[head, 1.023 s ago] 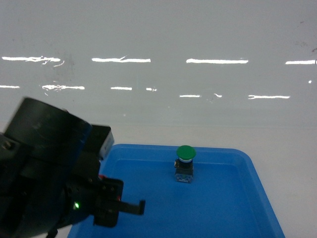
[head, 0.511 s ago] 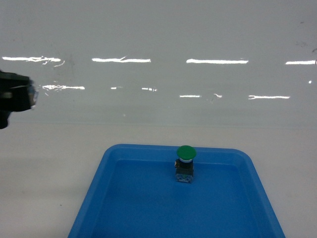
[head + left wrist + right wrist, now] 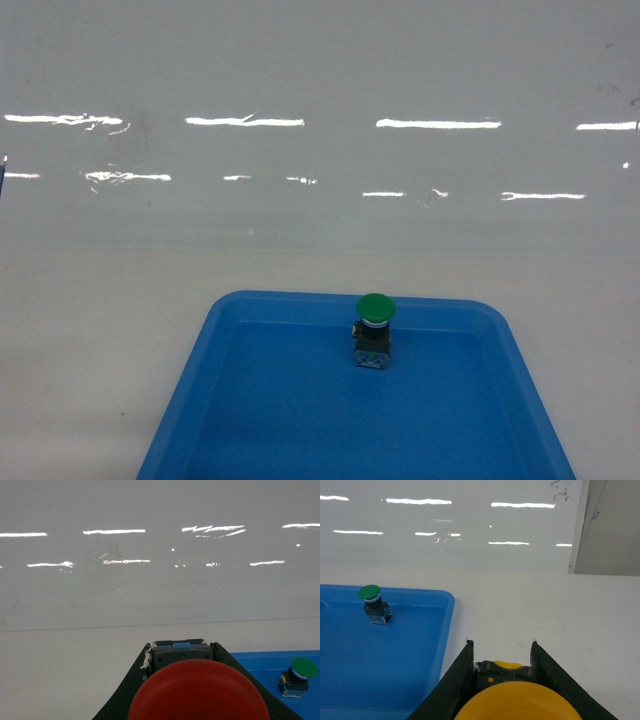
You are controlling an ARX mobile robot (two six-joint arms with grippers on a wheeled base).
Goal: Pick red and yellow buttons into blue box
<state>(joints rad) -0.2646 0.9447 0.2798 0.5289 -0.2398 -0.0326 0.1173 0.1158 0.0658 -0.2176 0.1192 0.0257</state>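
Note:
In the left wrist view the red button fills the bottom of the frame, cap toward the camera. My left gripper is shut on its grey-black body, held over the white table just left of the tray. The right wrist view shows the yellow button the same way, with my right gripper shut on its black body, above the table to the right of the tray. Neither gripper shows in the head view. The blue box is the blue tray.
A shallow blue tray lies on the white table, and a green-capped button stands upright near its far edge. That tray and green button also show at the left of the right wrist view. A glossy white wall runs behind the table.
The left arm, which filled the lower left of the head view over the tray's corner, has swung up and left out of that view. The green button has not moved.

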